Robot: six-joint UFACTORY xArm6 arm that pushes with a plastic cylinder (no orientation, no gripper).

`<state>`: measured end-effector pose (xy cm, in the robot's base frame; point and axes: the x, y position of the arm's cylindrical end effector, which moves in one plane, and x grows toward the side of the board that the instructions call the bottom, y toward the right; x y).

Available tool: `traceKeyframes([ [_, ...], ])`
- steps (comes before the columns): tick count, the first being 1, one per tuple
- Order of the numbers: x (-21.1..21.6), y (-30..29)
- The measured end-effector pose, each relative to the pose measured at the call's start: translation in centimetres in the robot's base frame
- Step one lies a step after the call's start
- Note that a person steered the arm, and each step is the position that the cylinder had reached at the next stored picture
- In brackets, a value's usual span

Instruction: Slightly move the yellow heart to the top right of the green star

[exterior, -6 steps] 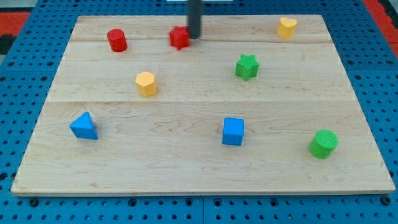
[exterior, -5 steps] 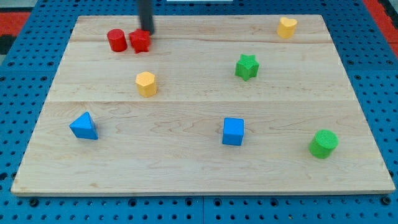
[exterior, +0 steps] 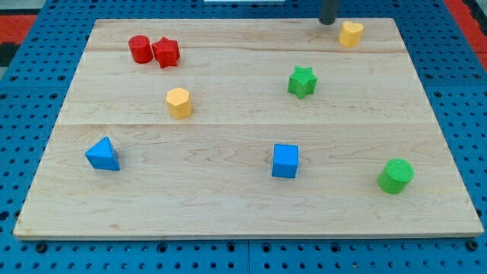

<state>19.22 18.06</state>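
Seemingly my tip (exterior: 328,22) beside yellow heart (exterior: 351,33)

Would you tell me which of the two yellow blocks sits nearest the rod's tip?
The yellow heart at the view's top right, just right of my tip; the yellow hexagonal block lies far to the left.

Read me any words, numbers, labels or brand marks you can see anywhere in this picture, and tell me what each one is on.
None: no text, number, label or logo can be read anywhere.
The wooden board shows only grain.
The blocks, such as the yellow heart and green star, are plain coloured.
My tip, at the view's top just left of the yellow heart, carries no marking.
The blue pegboard shows only holes.
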Motion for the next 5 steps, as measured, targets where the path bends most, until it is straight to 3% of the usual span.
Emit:
traceKeyframes([
  [1, 0.9, 4.2],
  [3, 4.4, -4.7],
  [4, 5.7, -3.6],
  [5, 2.7, -0.6],
])
